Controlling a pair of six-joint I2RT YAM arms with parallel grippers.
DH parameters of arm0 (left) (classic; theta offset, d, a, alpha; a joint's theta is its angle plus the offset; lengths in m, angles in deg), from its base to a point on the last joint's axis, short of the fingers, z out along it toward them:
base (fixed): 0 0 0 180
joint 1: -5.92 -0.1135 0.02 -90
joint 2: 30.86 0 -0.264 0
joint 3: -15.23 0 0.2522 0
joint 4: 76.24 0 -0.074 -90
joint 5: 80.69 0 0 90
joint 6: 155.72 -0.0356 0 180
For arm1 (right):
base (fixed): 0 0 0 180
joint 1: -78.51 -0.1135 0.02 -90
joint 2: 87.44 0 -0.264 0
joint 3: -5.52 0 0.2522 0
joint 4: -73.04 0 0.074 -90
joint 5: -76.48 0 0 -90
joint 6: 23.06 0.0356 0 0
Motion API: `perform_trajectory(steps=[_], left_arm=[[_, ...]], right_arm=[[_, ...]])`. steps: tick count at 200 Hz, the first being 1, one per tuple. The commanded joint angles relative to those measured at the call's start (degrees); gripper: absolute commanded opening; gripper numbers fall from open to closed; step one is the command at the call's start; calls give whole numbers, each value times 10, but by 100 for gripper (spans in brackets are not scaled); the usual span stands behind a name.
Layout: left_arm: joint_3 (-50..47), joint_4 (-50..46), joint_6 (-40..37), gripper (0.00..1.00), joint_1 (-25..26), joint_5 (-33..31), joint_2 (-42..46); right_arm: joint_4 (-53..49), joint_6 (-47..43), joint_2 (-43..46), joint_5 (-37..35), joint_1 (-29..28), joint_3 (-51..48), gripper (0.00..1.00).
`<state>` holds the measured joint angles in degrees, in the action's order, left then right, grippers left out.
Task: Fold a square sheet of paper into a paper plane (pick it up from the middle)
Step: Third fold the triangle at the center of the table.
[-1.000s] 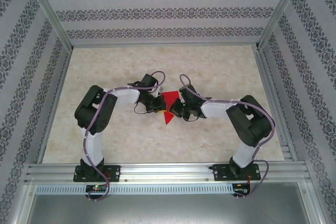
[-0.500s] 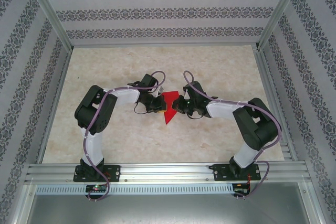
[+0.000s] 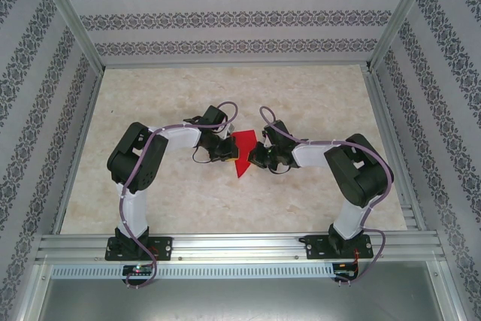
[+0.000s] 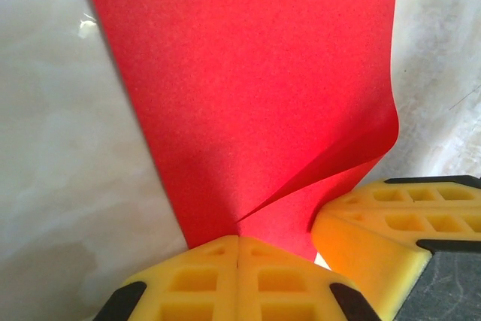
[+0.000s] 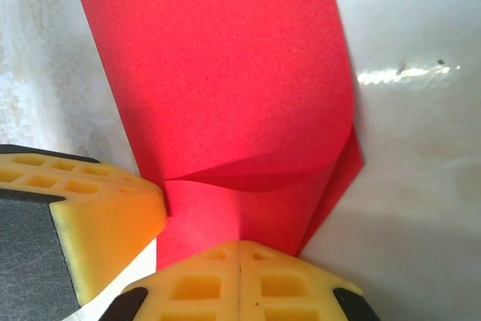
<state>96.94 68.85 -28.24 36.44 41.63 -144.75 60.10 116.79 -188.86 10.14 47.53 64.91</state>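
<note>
The red sheet of paper [image 3: 242, 152] lies on the table between the two arms, partly folded, with a point toward the near edge. In the left wrist view the paper [image 4: 248, 80] has a flap lifting off along a diagonal crease. In the right wrist view the paper [image 5: 218, 73] has a curled fold across it. My left gripper [image 3: 228, 151] [image 4: 238, 237] is shut, pads together, its tips at the paper's left edge. My right gripper [image 3: 255, 157] [image 5: 240, 242] is shut too, its tips on the paper's right side. The paper seems pinched between each pair of pads.
The pale marble-patterned table [image 3: 316, 103] is ringed by aluminium rails [image 3: 225, 246] and patterned walls. The right gripper's yellow finger [image 4: 376, 231] crowds the left wrist view. The left gripper's finger [image 5: 98, 212] does the same in the right wrist view.
The right arm's elbow swung out to the right and came back, and its gripper shifted slightly along the paper. The left arm and the paper stayed put.
</note>
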Motion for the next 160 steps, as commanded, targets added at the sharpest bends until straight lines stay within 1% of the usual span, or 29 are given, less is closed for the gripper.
perform_trajectory(steps=[1, 34, 79, 107, 124, 160], left_arm=[[0, -46, -18, 1, 4, -56, -25], [3, -50, -19, 1, 4, -57, -26], [3, -51, -21, 0, 5, -57, -27], [2, -54, -22, 0, 4, -59, -27], [0, -54, -22, 0, 4, -60, -27], [2, -55, -23, 0, 5, -62, -27]], right_arm=[[-9, -1, 12, -22, 6, 6, 3], [-5, -9, 32, -20, 11, 17, 3], [-12, -9, -15, -23, 23, 28, 3], [-33, 4, -28, -51, 31, 28, 2], [-40, 8, -21, -67, 37, 25, 2], [-35, 0, 15, -76, 46, 32, 4]])
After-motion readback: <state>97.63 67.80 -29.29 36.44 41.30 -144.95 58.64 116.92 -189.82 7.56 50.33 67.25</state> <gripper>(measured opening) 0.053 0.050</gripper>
